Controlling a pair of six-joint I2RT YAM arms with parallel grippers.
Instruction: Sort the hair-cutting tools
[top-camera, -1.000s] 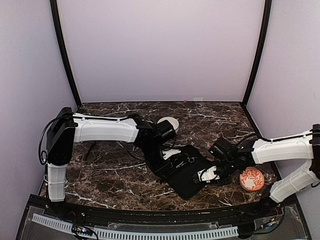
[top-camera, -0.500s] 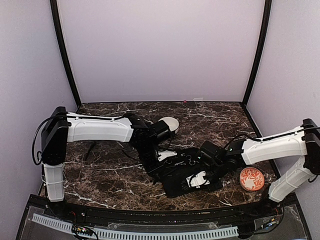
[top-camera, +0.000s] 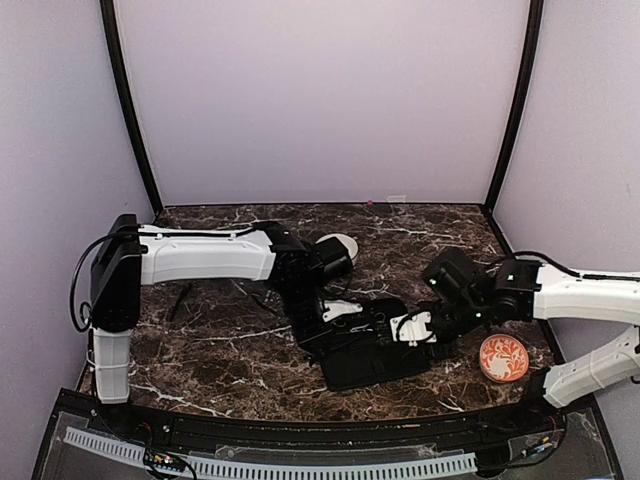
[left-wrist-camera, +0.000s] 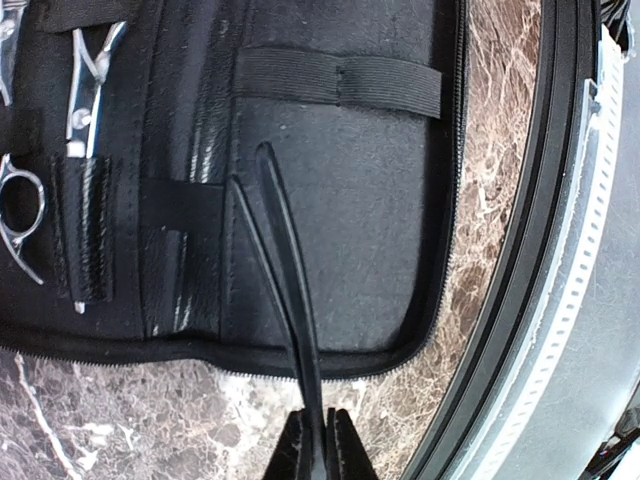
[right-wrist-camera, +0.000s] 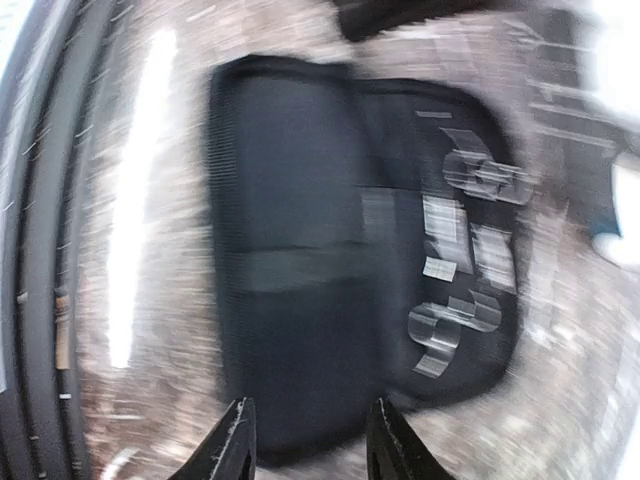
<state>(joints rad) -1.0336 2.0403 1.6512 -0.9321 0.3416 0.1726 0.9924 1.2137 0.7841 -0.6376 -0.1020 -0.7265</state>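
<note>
Grips a thin black stick-like tool (left-wrist-camera: 285, 270) in the left pincer (left-wrist-camera: 318, 445), shut hard on its near end, with the free tip reaching out over the bare right-hand panel of the open black case (left-wrist-camera: 390, 230). Points that tip toward the elastic strap (left-wrist-camera: 340, 80) across the panel (likely the loop meant to take it), hence the low, flat angle along the fabric. Cannot tell whether the tip touches the cloth. Shows silver scissors (left-wrist-camera: 20, 215), ring handle out, tucked under bands on the other panel, so sorted already by the look of it. Lifts the right pincer (right-wrist-camera: 305, 440) quickly above the case, fingers apart with nothing between them, badly blurred in its own view. Leaves, by this reading, the stick to be slid under the strap
</note>
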